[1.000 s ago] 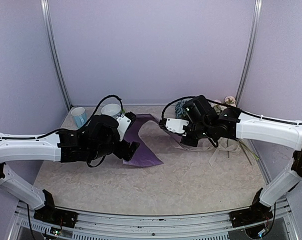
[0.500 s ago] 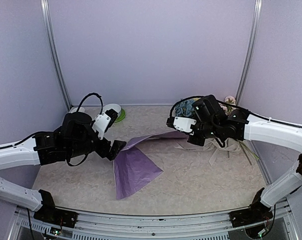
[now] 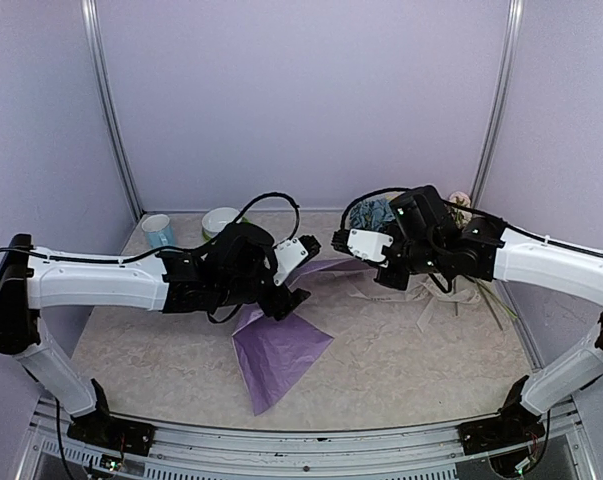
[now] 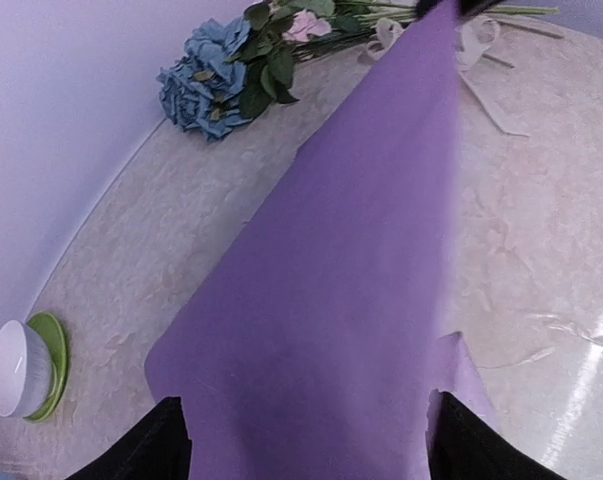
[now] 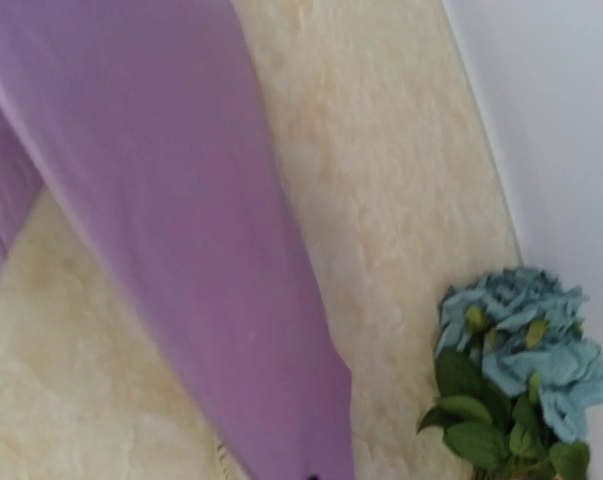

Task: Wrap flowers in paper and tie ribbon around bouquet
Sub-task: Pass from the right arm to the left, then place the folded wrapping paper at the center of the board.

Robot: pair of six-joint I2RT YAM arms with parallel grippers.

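Observation:
The lilac paper [image 3: 279,352] hangs as a long sloping sheet from my right gripper [image 3: 353,262], which is shut on its upper corner; its lower end trails on the table. In the right wrist view the paper [image 5: 181,200] narrows down to my right gripper [image 5: 323,476] at the frame's bottom edge. My left gripper [image 3: 289,298] is open over the sheet's middle, and the paper [image 4: 331,300] fills the gap between its wide-spread fingers [image 4: 151,445]. The flowers [image 3: 373,213] lie at the back right, blue heads [image 4: 206,85] towards the wall. The cream ribbon [image 3: 451,296] lies loose beside their stems.
A white bowl on a green saucer [image 3: 221,220] and a pale blue cup [image 3: 157,232] stand at the back left. Metal posts [image 3: 109,110] and lilac walls close in the table on three sides. The flower stems [image 3: 493,300] reach towards the right wall.
My left arm swung out left, then back to the centre, over the paper. The sheet, first crumpled between both grippers, now hangs stretched from the right gripper. The right arm barely moved.

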